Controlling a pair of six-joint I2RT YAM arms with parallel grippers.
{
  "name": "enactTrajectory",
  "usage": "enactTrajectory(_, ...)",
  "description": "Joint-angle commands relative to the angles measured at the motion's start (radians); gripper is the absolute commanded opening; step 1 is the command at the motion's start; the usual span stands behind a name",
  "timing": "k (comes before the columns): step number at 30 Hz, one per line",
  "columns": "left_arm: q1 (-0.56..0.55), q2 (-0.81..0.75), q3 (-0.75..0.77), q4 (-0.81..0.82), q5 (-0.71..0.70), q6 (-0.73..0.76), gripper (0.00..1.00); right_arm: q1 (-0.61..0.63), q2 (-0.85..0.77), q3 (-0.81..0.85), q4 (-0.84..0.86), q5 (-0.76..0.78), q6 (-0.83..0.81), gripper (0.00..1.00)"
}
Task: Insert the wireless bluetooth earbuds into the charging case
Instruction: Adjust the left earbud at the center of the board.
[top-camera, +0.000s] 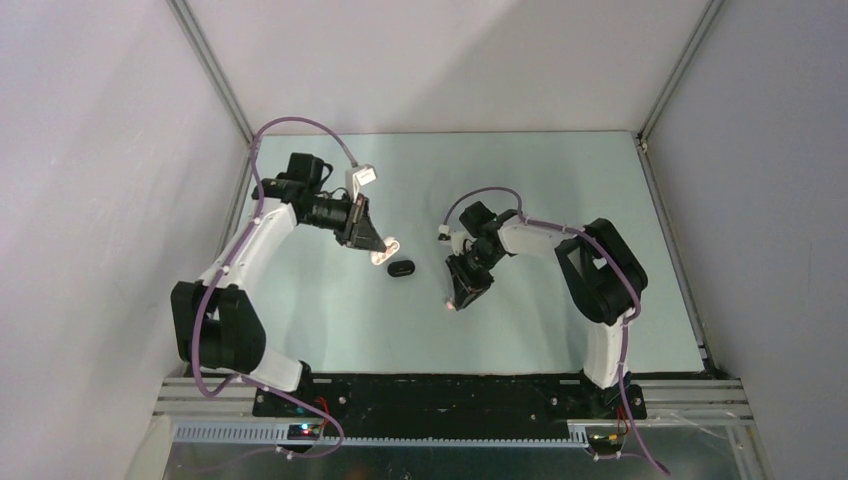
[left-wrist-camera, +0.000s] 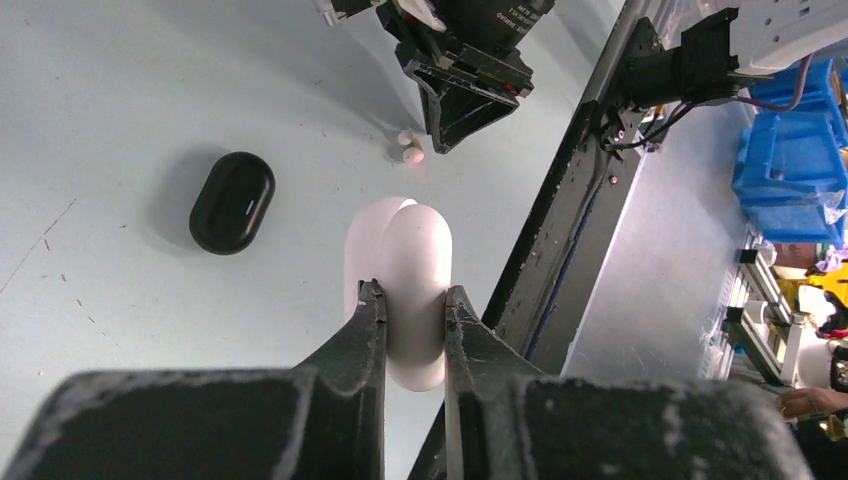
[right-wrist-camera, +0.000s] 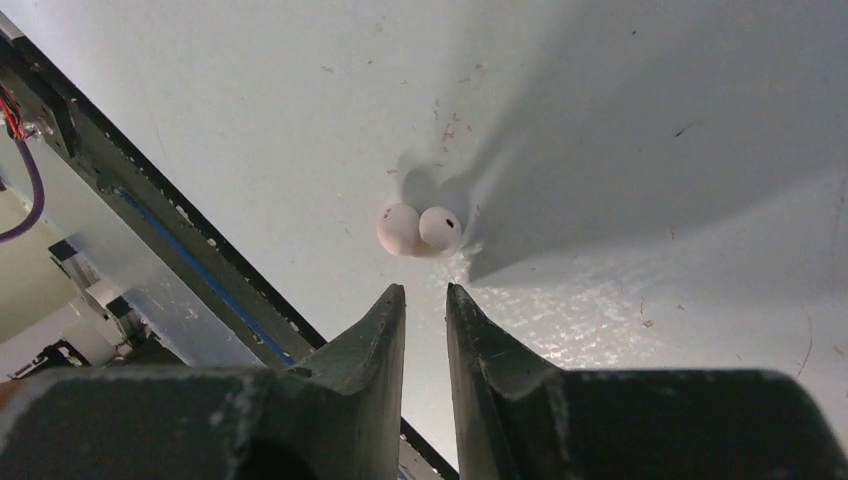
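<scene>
- White earbuds (right-wrist-camera: 420, 230), a pair touching each other, lie on the pale worktop (right-wrist-camera: 650, 120) just beyond the right claw's tips, slightly right of centre in the overhead view.
- They are probably very light, hard and glossy, so they could roll or squirt out of a grip. A gentle pinch across one rounded body looks safest.
- Right claw (right-wrist-camera: 425, 292): the jaws stand a narrow gap apart with nothing between them.
- Left claw (left-wrist-camera: 413, 292): closed on the white case (left-wrist-camera: 400, 240), pinching its near end, left of centre overhead.
- Black case (left-wrist-camera: 232, 202), apparently shut, lies between the two claws and near the carrying path. No black buds are visible.
</scene>
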Motion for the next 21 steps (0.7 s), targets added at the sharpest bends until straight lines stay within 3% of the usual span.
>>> enactTrajectory(1,0.011,-0.002,0.046,0.01,0.042,-0.025,0.0,-0.003,0.032,0.046,-0.004,0.016,0.045,0.25)
enactTrajectory(21,0.025,-0.028,-0.001,0.011,0.064,-0.012,0.0,0.06,0.091,0.116,0.027,0.149,0.027,0.26)
